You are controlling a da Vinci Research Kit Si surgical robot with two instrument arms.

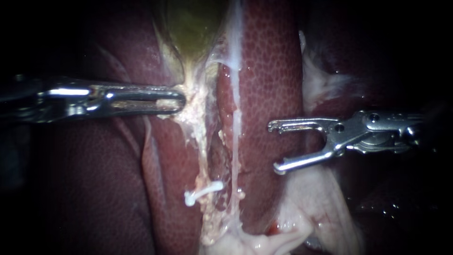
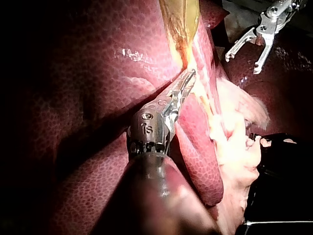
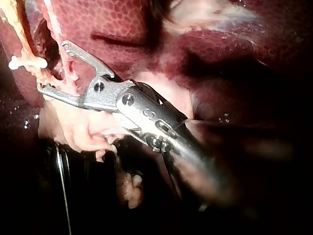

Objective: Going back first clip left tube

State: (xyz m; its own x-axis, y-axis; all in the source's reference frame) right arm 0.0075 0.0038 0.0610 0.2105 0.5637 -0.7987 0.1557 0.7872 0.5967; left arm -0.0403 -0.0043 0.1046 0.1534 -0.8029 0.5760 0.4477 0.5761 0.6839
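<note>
Left instrument: the left instrument [image 1: 181, 101] comes in level across the liver [image 1: 269, 71]. Its hand is clamped on the pale tissue [image 1: 193, 111] just below the gallbladder [image 1: 191, 28], with both jaws pressed onto it from two sides.
Right instrument: the right instrument [image 1: 276, 146] has its hand spread wide, and nothing shows between the jaws. It hangs over the liver lobe beside the tubes, apart from them.
Clip: a white clip [image 1: 204, 191] sits across the left tube [image 1: 204, 156], low on its length, far from the gallbladder and near the pale fatty mass at the liver's lower edge.
Tubes: the left tube, crusted with pale tissue, and the thinner right tube [image 1: 234, 141] run side by side down the groove between the liver lobes.
Step in hand: judging by the seated clip and the empty, spread hand, this is the retreat after clipping. The clip looks placed, and the right instrument has only to get clear.
Next move: it calls for a straight pull along the right instrument's own shaft, away from the groove. The spread jaws should stay off the liver surface and the right tube.
Left hold: the left instrument should probably keep its grip steady, so the tubes stay stretched and the clip is not tugged.
</note>
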